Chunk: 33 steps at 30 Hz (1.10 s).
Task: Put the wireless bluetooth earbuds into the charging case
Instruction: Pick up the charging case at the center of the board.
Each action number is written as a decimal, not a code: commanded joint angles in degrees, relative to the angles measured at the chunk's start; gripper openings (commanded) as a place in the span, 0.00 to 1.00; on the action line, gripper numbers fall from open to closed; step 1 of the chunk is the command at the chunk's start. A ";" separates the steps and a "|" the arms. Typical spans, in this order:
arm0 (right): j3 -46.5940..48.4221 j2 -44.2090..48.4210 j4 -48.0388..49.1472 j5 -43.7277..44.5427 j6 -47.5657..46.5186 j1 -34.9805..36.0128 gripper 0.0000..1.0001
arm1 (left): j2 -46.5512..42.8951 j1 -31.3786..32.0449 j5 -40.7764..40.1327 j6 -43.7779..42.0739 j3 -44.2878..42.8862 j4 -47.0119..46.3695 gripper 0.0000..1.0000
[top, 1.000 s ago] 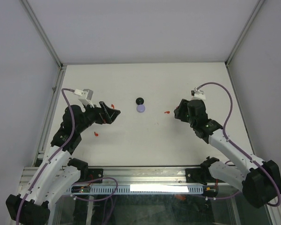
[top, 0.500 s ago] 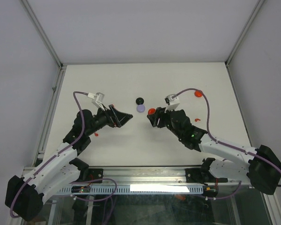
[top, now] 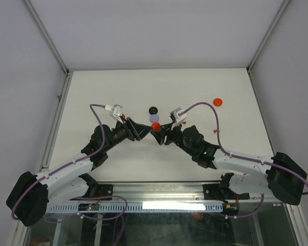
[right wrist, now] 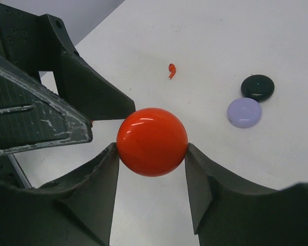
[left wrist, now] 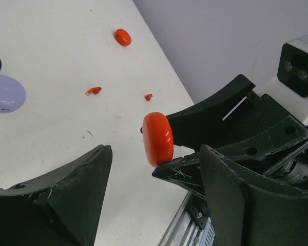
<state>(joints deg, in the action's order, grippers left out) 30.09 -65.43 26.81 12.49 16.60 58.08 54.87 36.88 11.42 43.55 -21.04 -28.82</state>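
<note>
Where the two arms meet at table centre, we see the right gripper [right wrist: 152, 154] pinching a round red case [right wrist: 152, 141] between both fingers, held clear above the table [top: 92, 87]. In the left wrist view the same red case [left wrist: 158, 138] sits edge-on at the tips of the right arm's black fingers. The left gripper [left wrist: 154, 189] faces it with fingers spread wide and nothing between them; we see the case just ahead of its gap, not touching either finger. From above, the left gripper [top: 145, 131] and right gripper [top: 158, 133] come nearly tip to tip, red case [top: 156, 126] right at the join.

Just beyond them a lavender case [top: 154, 118] and a black case [top: 153, 110] lie closed on the table, touching or nearly touching. A second red case [top: 217, 102] lies well apart toward the far right.

Earbuds are all loose on the table, none in a case. We count a red earbud [right wrist: 171, 70] on bare table near the lavender case [right wrist: 244, 112] and black case [right wrist: 257, 87]. The left wrist view shows a stemmed red earbud [left wrist: 93, 91] and a smaller red earbud [left wrist: 149, 97] near each other. Another red bit [top: 215, 131] lies right of the right arm; too small to tell shape.
</note>
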 commanded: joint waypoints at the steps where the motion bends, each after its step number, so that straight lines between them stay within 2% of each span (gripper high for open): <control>1: 0.51 -1.27 7.19 -1.39 -2.53 1.00 0.49 | 1.77 1.40 -2.04 1.54 0.93 -10.70 0.66; 4: 0.71 -2.25 7.55 -1.26 -2.50 1.29 0.49 | 2.93 1.77 -1.72 1.65 0.91 -11.44 0.56; 15: 0.73 -2.86 9.54 -1.07 -2.84 1.60 0.50 | 5.08 2.82 -2.63 2.47 3.39 -11.76 0.50; 21: 0.64 -3.18 9.63 -2.15 -3.31 1.59 0.52 | 5.94 3.16 -0.61 0.75 2.47 -10.93 0.38; 26: 1.01 -3.03 7.76 -4.42 -4.38 1.51 0.59 | 5.07 3.19 0.38 -1.45 0.65 -7.49 0.09; 28: 0.82 -2.64 7.52 -4.88 -4.38 1.38 0.65 | 4.26 3.19 -0.07 -2.19 0.58 -6.66 0.06; 30: 0.94 -1.96 6.19 -5.99 -4.76 1.04 0.76 | 3.16 3.10 -0.63 -3.50 0.24 -4.77 0.00; 33: 1.83 -0.86 2.35 -10.12 -5.85 -0.44 0.86 | 1.63 2.85 -0.83 -7.07 -1.16 -0.46 0.00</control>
<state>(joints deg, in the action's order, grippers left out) 29.93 -68.99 29.41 7.22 12.47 59.05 59.29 39.42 10.35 41.93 -18.74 -33.32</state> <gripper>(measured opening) 0.823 0.154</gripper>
